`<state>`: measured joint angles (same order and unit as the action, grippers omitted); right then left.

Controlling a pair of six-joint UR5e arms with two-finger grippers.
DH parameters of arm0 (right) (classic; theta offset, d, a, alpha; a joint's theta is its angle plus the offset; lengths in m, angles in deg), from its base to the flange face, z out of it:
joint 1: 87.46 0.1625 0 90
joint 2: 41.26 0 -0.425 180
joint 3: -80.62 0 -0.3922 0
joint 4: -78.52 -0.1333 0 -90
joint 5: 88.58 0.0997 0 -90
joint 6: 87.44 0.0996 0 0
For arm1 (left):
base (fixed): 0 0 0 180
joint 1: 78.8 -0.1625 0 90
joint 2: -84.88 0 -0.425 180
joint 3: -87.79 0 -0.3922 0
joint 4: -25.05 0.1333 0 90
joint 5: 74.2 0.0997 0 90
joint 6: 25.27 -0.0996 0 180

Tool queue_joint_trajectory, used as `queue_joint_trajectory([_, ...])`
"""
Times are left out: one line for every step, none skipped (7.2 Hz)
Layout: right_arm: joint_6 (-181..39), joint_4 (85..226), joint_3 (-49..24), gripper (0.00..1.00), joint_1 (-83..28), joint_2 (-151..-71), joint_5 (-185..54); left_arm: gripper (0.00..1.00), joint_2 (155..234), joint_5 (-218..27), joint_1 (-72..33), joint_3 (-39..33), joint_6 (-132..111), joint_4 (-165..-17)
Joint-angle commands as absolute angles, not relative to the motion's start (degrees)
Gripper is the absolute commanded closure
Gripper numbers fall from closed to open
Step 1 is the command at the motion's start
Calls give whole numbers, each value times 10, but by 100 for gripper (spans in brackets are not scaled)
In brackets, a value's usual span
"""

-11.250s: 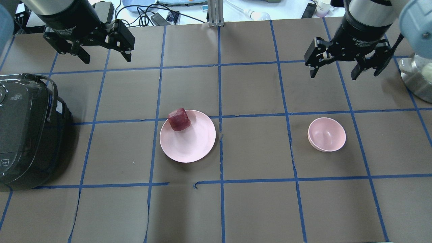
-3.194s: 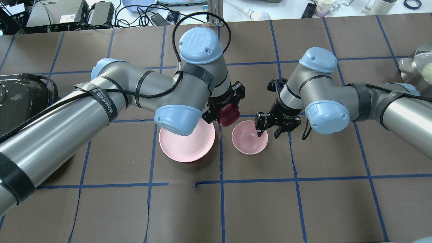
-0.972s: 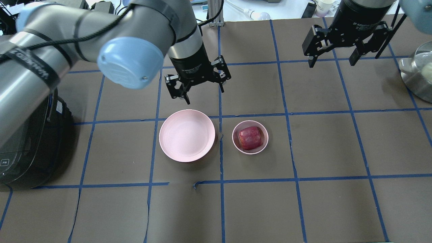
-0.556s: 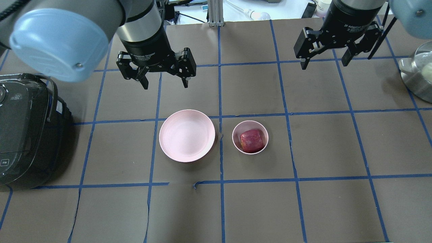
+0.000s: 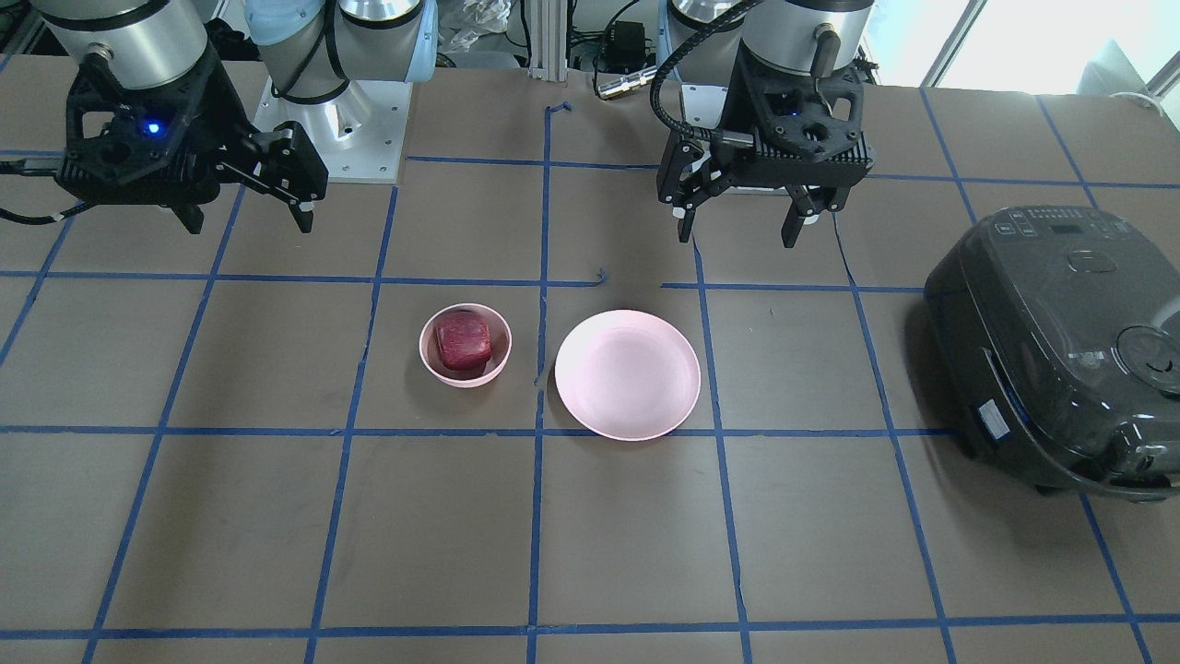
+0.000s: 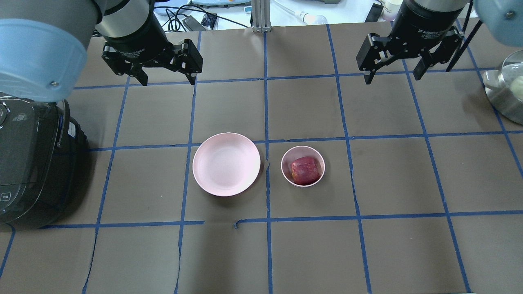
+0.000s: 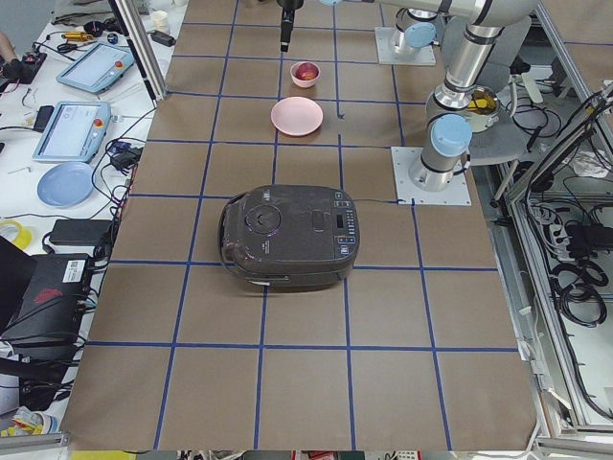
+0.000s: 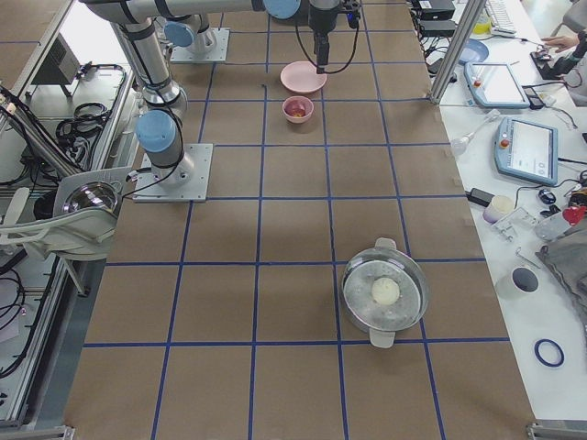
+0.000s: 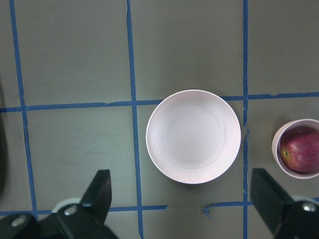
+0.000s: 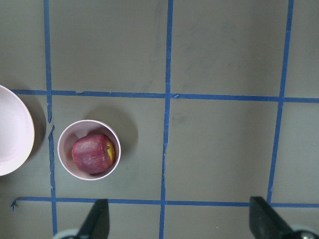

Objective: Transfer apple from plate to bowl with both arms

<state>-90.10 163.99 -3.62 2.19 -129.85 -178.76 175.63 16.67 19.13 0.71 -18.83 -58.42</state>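
The dark red apple (image 6: 305,170) lies inside the small deep pink bowl (image 6: 284,158), just right of the wide pink plate (image 6: 226,164), which holds nothing. The apple also shows in the front view (image 5: 463,341), the right wrist view (image 10: 92,153) and the left wrist view (image 9: 301,152). My left gripper (image 6: 166,78) is open and empty, raised at the back left. My right gripper (image 6: 393,75) is open and empty, raised at the back right. In the front view the left gripper (image 5: 736,231) and right gripper (image 5: 249,219) hang apart from the dishes.
A black rice cooker (image 6: 28,159) stands at the table's left edge. A steel pot with a glass lid (image 6: 506,96) stands at the right edge. Blue tape lines grid the brown table. Cables and devices lie beyond the far edge.
The left gripper has moved further back and to the left, away from the plate. The right gripper has barely moved. The apple rests still in the bowl.
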Motion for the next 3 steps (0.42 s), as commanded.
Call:
queue_joint_trajectory([-902, 1640, -36, 0, 22, -1300, -1786, 0, 1749, 167, 188, -5, -189, -578])
queue_joint_trajectory([-902, 1640, -36, 0, 22, -1300, -1787, 0, 1747, 169, 188, -5, -189, -579])
queue_joint_trajectory([-902, 1641, -34, 0, 22, -1300, -1786, 0, 1747, 168, 188, -5, -189, -579])
